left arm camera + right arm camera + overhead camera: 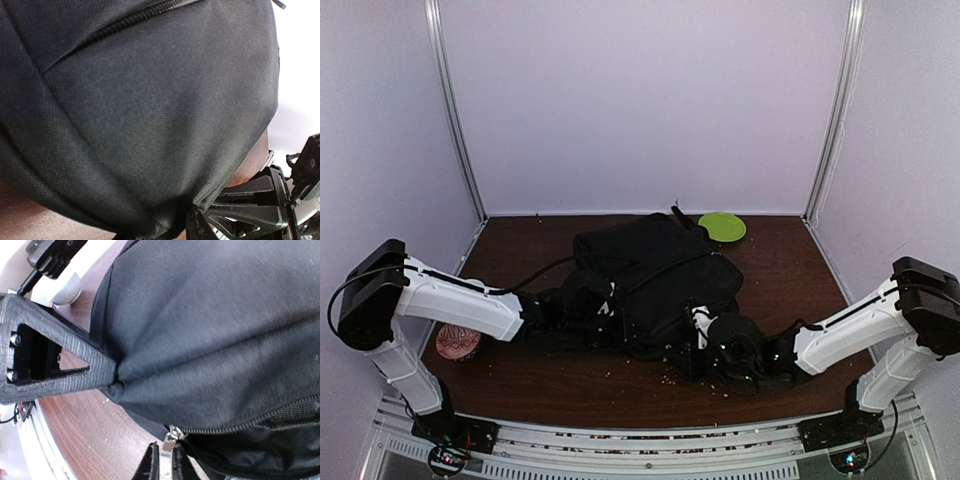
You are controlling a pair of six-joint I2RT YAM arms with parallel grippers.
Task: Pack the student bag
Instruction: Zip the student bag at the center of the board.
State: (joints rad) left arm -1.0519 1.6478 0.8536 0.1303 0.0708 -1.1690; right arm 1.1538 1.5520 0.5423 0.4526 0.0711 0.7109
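Now, step: we are gripping the student bag [655, 270], lying centred on the bench [570, 385], at its near edge.
Left hand [197, 215]: clamping bag fabric.
Right hand [116, 382]: clamping fabric beside the zipper pull [172, 432].
Next: we are judging that zipper needs opening.

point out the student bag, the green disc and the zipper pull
student bag [655, 265], top view, middle of its black fabric
green disc [722, 226], top view, its centre
zipper pull [172, 432], right wrist view, the metal tab
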